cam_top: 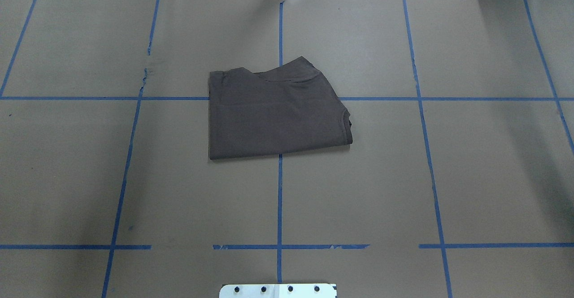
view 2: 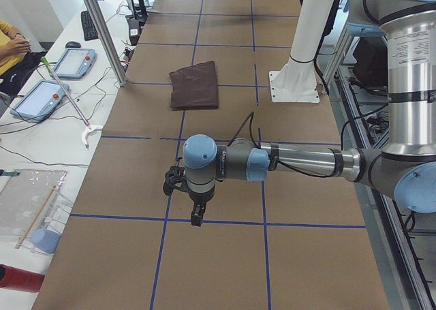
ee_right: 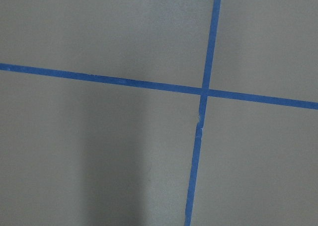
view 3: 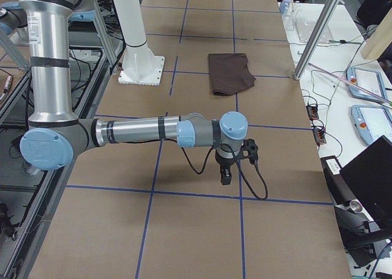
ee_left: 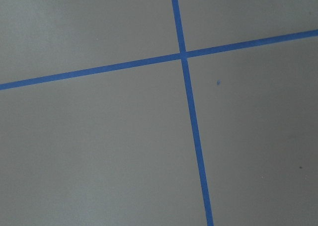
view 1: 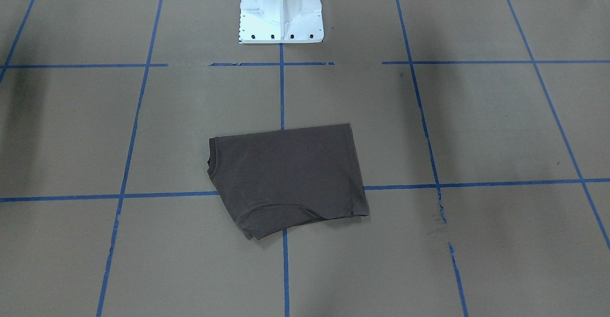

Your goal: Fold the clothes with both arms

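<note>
The dark brown T-shirt point(view 1: 286, 174) lies folded into a flat, rough rectangle at the table's middle, on the brown paper. It also shows in the overhead view point(cam_top: 273, 110) and in both side views point(view 2: 195, 85) point(view 3: 229, 72). My left gripper point(view 2: 196, 218) hangs over bare paper far from the shirt, towards the table's left end, pointing down. My right gripper point(view 3: 225, 178) hangs the same way towards the table's right end. Neither holds anything that I can see, and I cannot tell whether they are open or shut. Both wrist views show only paper and blue tape.
The white pedestal base point(view 1: 281, 12) stands behind the shirt on the robot's side. Blue tape lines point(cam_top: 280, 199) grid the paper. Metal posts point(view 2: 102, 31) point(view 3: 318, 27) rise at the far table edge. A side bench holds tablets point(view 2: 41, 99), with an operator point(view 2: 10, 48) beside it.
</note>
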Available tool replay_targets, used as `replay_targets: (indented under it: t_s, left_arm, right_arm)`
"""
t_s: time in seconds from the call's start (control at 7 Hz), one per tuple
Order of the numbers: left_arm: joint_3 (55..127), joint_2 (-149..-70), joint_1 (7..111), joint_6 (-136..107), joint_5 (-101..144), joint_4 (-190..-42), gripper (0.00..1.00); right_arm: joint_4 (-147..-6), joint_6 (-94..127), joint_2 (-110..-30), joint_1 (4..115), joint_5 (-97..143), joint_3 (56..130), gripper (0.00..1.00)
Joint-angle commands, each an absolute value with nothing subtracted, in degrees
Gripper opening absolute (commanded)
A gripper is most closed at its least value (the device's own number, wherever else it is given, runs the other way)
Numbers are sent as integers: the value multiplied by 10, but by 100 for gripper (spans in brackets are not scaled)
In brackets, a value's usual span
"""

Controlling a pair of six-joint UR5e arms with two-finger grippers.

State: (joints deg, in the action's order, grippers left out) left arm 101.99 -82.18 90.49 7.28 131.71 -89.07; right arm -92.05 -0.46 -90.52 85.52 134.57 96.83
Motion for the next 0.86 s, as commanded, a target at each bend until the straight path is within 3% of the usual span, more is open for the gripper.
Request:
replay_targets:
  t_s: [0.0,0.71]
  left_arm:
    - [1020,-822,905,73,1317,-891,100]
    - [1021,-824,905,73,1317,-893,100]
  right_arm:
    - [-921,-4,-905,855,1346,969,100]
    - [-921,-5,-906,855,1346,967,100]
